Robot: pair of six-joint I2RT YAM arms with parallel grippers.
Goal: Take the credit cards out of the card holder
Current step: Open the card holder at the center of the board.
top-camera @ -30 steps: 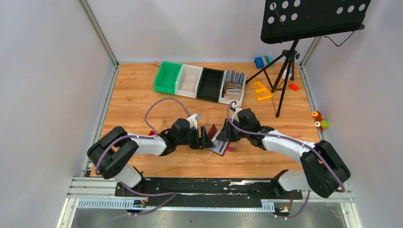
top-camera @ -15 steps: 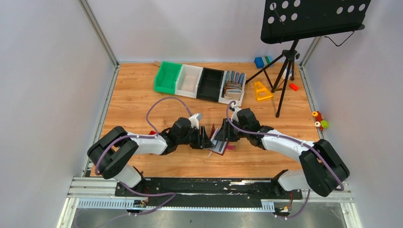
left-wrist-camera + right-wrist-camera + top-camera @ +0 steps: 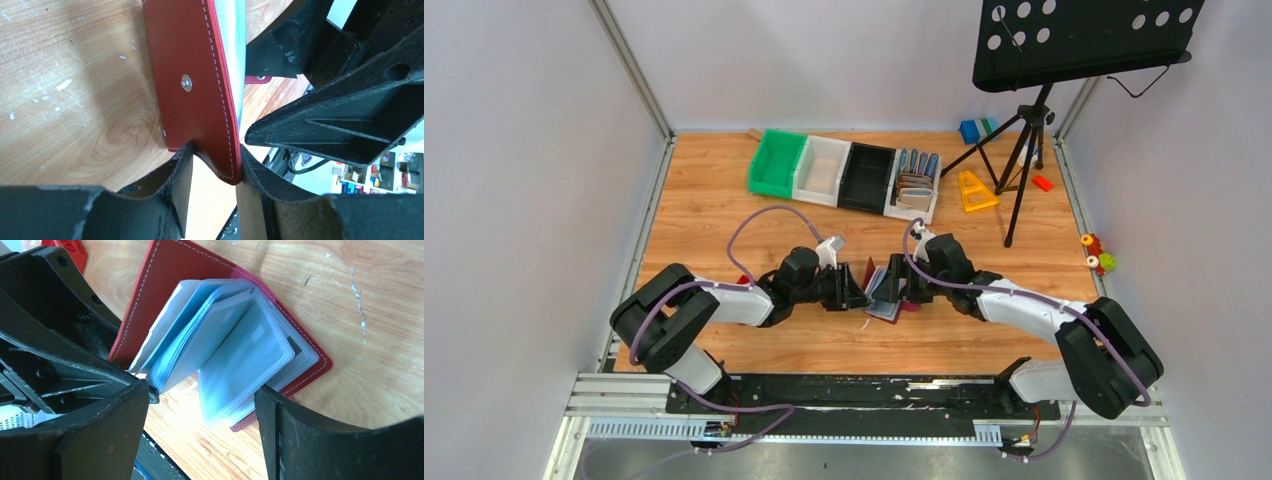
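Holder (image 3: pixel 170 275) lies open on worktop (image 3: pixel 380 300); left fingers (image 3: pixel 125 210) stand part open around one cover's edge, likely to fan the sleeves (image 3: pixel 235 355). Right fingers (image 3: pixel 320 440) hang wide apart above them, empty.

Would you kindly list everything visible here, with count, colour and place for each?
table: one, wood, under everything
card holder: one, maroon, open, mid-table
sleeves: several, clear, fanned inside the card holder
bins: four, green, white, black, white, far edge
wallets: several, grey-tan, upright in the rightmost bin
music stand: one, black, far right
triangle: one, yellow, by the stand's legs
box: one, blue, behind the stand
red pieces: two, one right of the stand, one by the left arm
toys: few, red, yellow, green, beyond the right edge
left fingers: two, black, part open around the card holder's cover
right fingers: two, black, open over the sleeves
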